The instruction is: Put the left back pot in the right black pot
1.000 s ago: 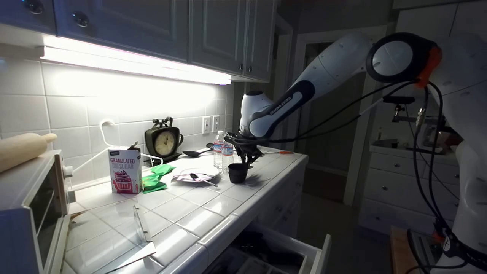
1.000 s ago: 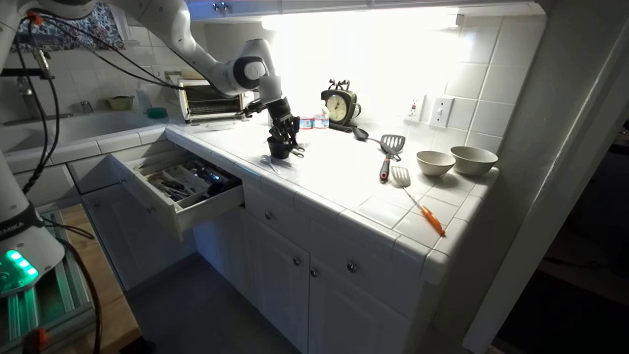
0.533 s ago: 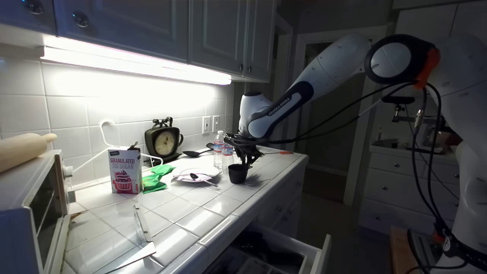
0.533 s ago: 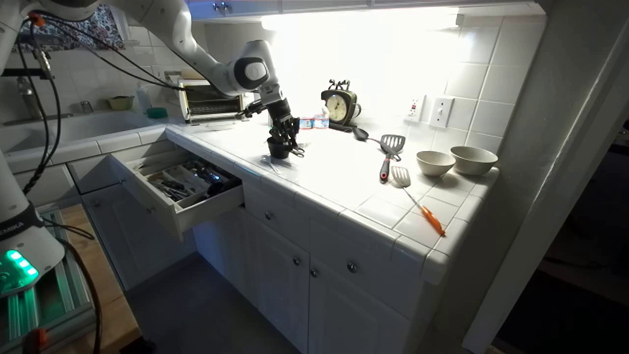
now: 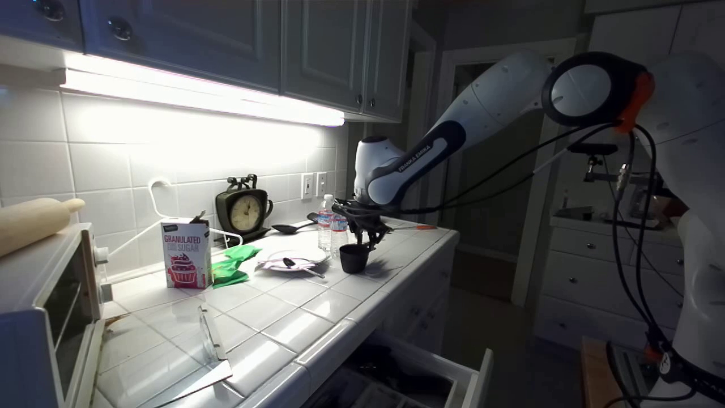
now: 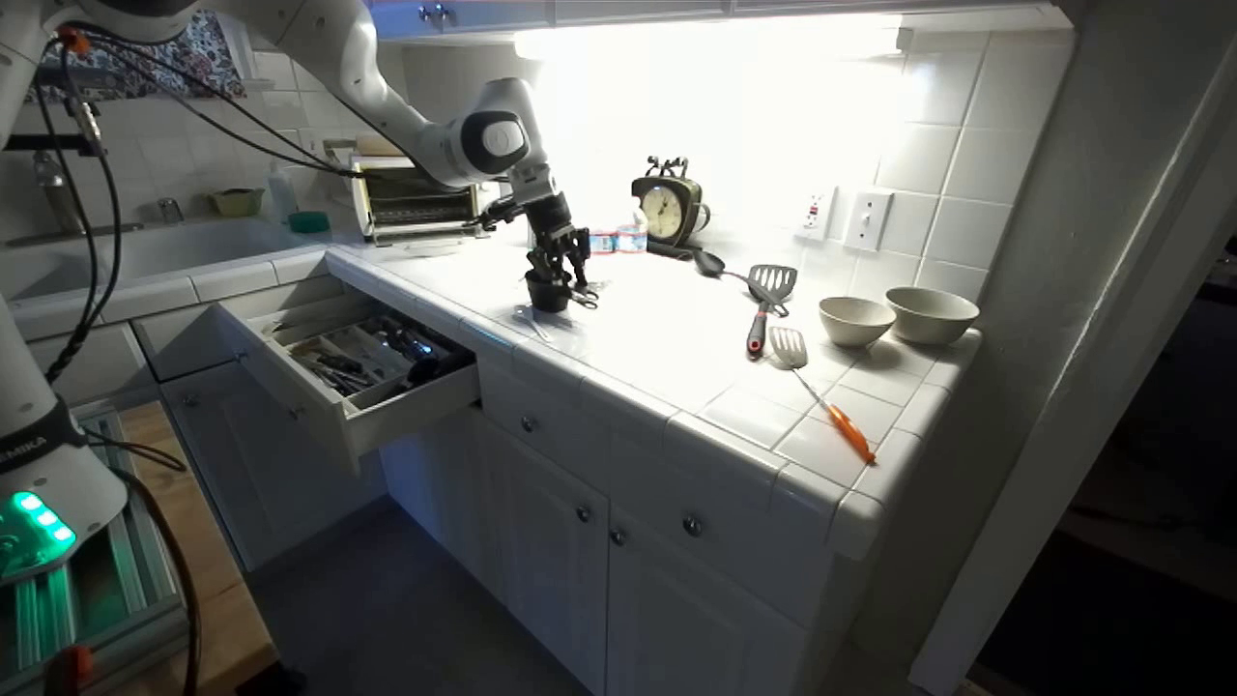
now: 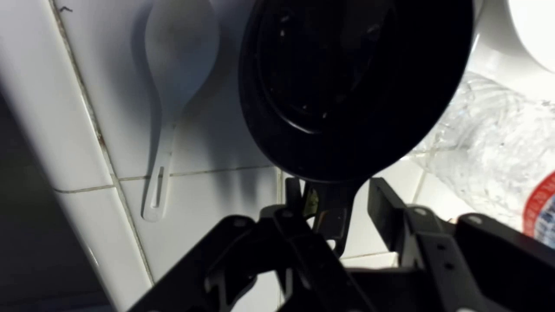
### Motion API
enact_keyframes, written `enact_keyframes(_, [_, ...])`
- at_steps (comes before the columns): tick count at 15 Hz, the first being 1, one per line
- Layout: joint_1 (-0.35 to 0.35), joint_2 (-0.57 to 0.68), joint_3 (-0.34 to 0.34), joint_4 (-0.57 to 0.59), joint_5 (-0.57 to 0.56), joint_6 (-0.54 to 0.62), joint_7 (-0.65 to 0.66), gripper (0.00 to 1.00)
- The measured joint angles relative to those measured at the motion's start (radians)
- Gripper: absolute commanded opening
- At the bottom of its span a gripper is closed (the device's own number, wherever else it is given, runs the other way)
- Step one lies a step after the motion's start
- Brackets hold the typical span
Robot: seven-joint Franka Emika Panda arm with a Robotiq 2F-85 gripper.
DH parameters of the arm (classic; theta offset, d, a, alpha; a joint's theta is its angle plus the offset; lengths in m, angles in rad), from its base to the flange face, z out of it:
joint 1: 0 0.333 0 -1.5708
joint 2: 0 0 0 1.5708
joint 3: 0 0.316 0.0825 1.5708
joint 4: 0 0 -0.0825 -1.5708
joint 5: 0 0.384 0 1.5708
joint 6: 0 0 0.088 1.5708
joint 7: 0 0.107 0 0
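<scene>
A small black pot [image 7: 416, 95] with a flat handle [image 7: 336, 216] stands upright on the tiled counter; it shows in both exterior views [image 5: 353, 259] [image 6: 549, 293]. In the wrist view a narrower dark ring lies inside its rim. I cannot tell whether that is the smaller pot nested in it or the pot's own floor. No separate second black pot shows on the counter. My gripper [image 7: 336, 190] is open at the handle side of the pot, one finger on each side of the handle. The right finger stands apart from it; the left is close.
A white plastic spoon [image 7: 180, 52] lies beside the pot towards the counter's front edge. Water bottles [image 5: 338, 232] and a plate [image 5: 272, 265] are close on the other side. An open cutlery drawer [image 6: 377, 358] juts out below. A sugar carton [image 5: 187, 255] stands further along.
The gripper's fingers look further apart than a second ago, and the wrist has shifted very slightly. The pot has not visibly moved.
</scene>
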Motion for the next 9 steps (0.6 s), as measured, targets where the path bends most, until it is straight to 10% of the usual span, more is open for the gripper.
enact_keyframes(4, [0.004, 0.0, 0.0, 0.003, -0.004, 0.0, 0.0, 1.0])
enact_keyframes(9, [0.006, -0.01, 0.0, 0.005, -0.01, -0.006, 0.0, 1.0])
